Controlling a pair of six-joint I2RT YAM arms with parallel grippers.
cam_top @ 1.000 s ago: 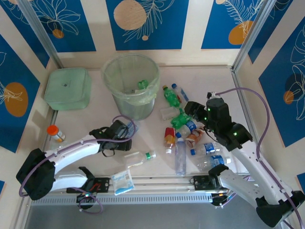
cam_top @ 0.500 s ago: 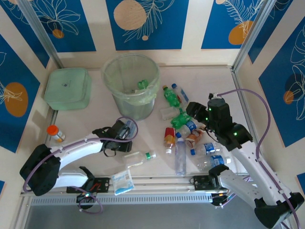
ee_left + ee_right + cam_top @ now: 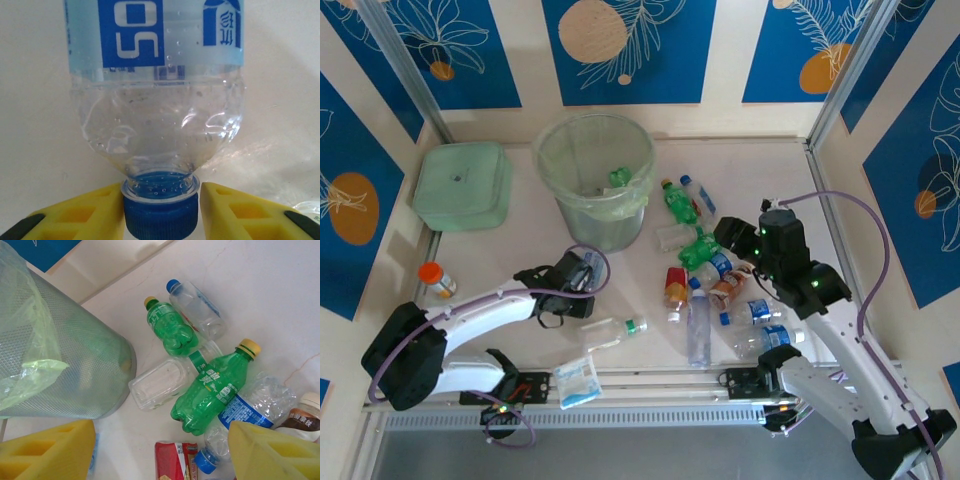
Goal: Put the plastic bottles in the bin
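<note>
My left gripper [image 3: 161, 196] is closing on the blue cap of a clear plastic bottle [image 3: 160, 100] with a blue label, its yellow pads [image 3: 90, 210] at both sides of the cap. From above, the left gripper [image 3: 580, 276] sits just in front of the bin [image 3: 548, 150], a round pale-green bucket with a bag liner. A pile of plastic bottles [image 3: 705, 268] lies right of the bin. My right gripper [image 3: 160, 455] hangs open above this pile, over a green bottle [image 3: 212, 387] and a red-labelled one [image 3: 175, 457]. The bin's wall [image 3: 65, 365] is at its left.
A clear bottle with a green cap [image 3: 610, 332] lies near the front edge, beside a blue-and-white sachet [image 3: 577, 380]. A square pale-green lidded box [image 3: 463, 185] stands at the back left. A small orange-capped container [image 3: 435, 277] stands by the left wall.
The left jaws are closing in on the blue cap. The left gripper shifted slightly and the right gripper drifted a little to the right over the pile.
</note>
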